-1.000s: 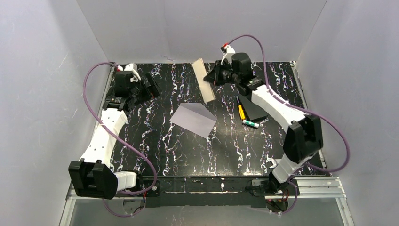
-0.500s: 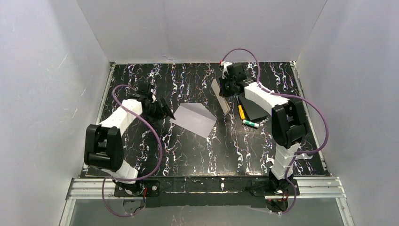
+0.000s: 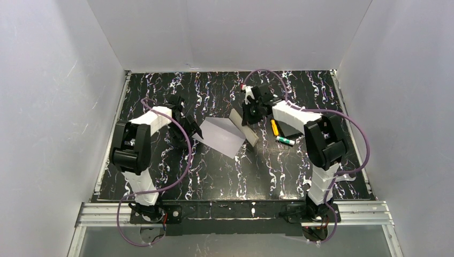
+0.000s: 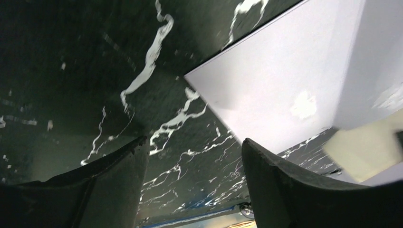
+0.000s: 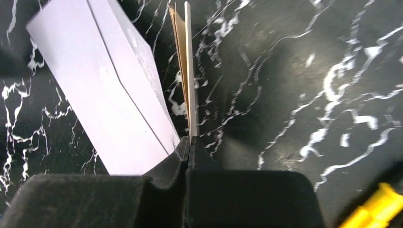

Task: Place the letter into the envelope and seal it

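Note:
The envelope (image 3: 218, 134) lies flat on the black marbled table, pale lavender-white; it also shows in the left wrist view (image 4: 275, 90) and the right wrist view (image 5: 102, 90). My right gripper (image 3: 250, 111) is shut on the letter (image 3: 244, 126), a cream-tan sheet held on edge and tilted at the envelope's right side. In the right wrist view the letter (image 5: 185, 66) is edge-on between my shut gripper (image 5: 189, 141), just right of the envelope. My left gripper (image 3: 188, 126) is open and empty, low over the table at the envelope's left corner (image 4: 192, 145). The letter's corner (image 4: 366, 152) shows there too.
A small black box (image 3: 293, 126), a yellow marker (image 3: 274, 127) and a green-tipped stick (image 3: 285, 141) lie right of the letter. The yellow marker's end shows in the right wrist view (image 5: 380, 209). White walls enclose the table on three sides.
Both arms swung in toward the envelope. The right gripper brought the letter down from the back to the envelope's right edge. The left gripper came down to the envelope's left corner.

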`<state>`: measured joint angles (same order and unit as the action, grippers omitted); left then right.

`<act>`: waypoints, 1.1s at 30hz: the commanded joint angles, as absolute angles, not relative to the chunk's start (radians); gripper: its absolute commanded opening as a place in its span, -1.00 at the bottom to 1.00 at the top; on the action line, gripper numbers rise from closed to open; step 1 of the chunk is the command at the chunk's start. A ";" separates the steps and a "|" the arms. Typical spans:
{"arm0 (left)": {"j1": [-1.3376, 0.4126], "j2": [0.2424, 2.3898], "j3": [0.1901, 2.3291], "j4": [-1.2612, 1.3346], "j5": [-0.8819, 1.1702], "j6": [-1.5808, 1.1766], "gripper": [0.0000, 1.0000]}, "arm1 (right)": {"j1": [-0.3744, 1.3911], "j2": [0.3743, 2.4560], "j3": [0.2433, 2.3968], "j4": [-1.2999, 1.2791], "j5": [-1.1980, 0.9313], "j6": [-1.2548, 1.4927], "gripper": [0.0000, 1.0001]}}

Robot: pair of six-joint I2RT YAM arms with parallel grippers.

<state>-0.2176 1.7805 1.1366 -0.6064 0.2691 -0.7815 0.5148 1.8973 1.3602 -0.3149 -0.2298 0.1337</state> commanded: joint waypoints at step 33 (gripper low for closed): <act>-0.205 1.648 1.157 -0.516 0.227 -0.696 0.42 | 0.609 1.659 1.178 0.099 -0.354 0.370 -0.97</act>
<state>-0.2111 1.8580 1.2579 -0.4355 0.3370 -0.6498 0.6048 1.6001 1.0988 -0.0509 -0.2966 0.4068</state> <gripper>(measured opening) 0.706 0.029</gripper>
